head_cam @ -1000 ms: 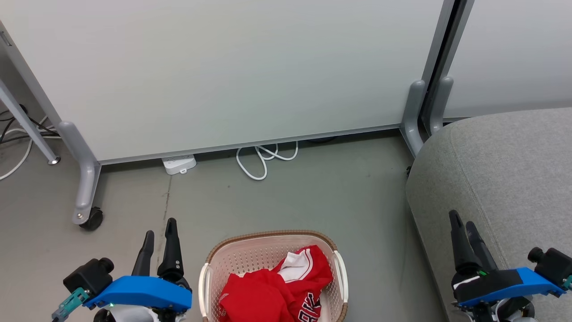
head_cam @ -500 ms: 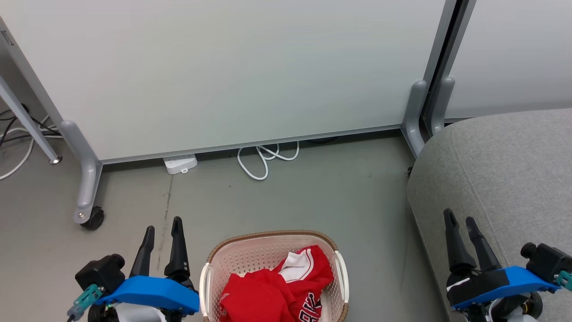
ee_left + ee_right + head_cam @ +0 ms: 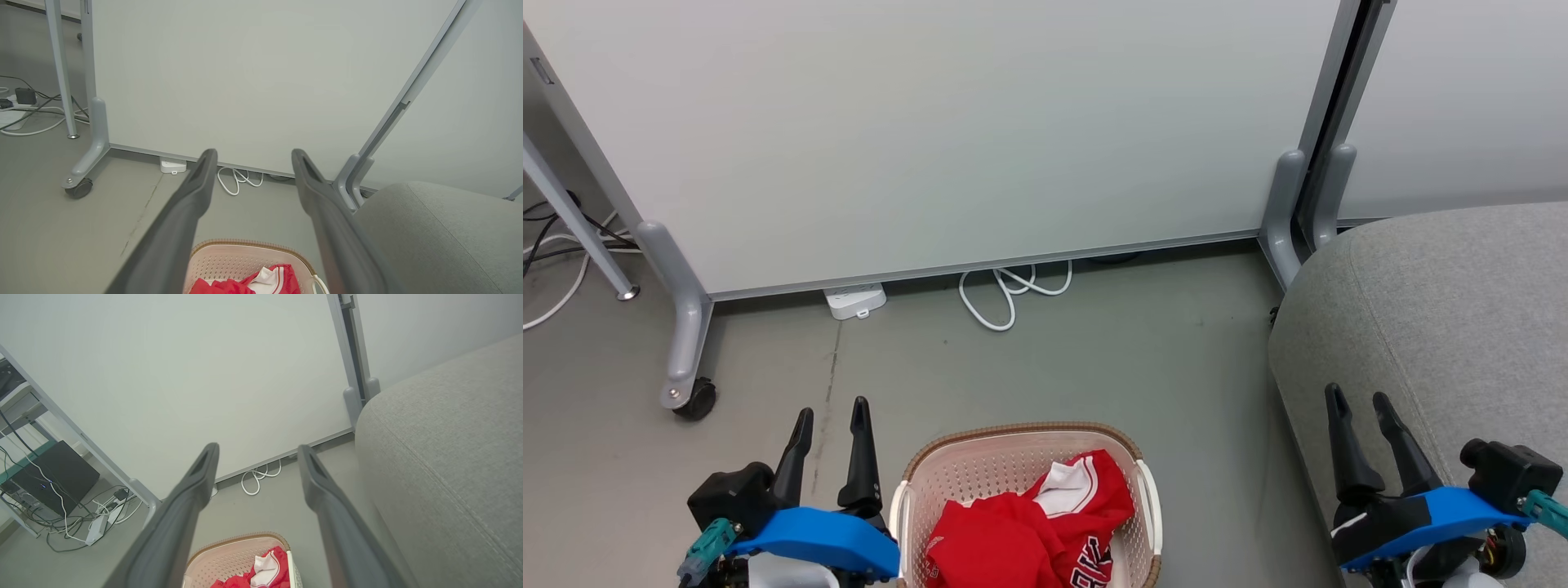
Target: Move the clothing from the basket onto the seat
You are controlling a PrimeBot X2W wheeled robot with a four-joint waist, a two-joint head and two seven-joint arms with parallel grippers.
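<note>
Clothing [image 3: 1013, 543] lies heaped in the basket [image 3: 1021, 426] (on the floor [image 3: 1094, 359], beside the seat [image 3: 1445, 302]); left jaws and right jaws spread, empty.

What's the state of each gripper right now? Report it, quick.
Left gripper: open, holding nothing.
Right gripper: open, holding nothing.
</note>
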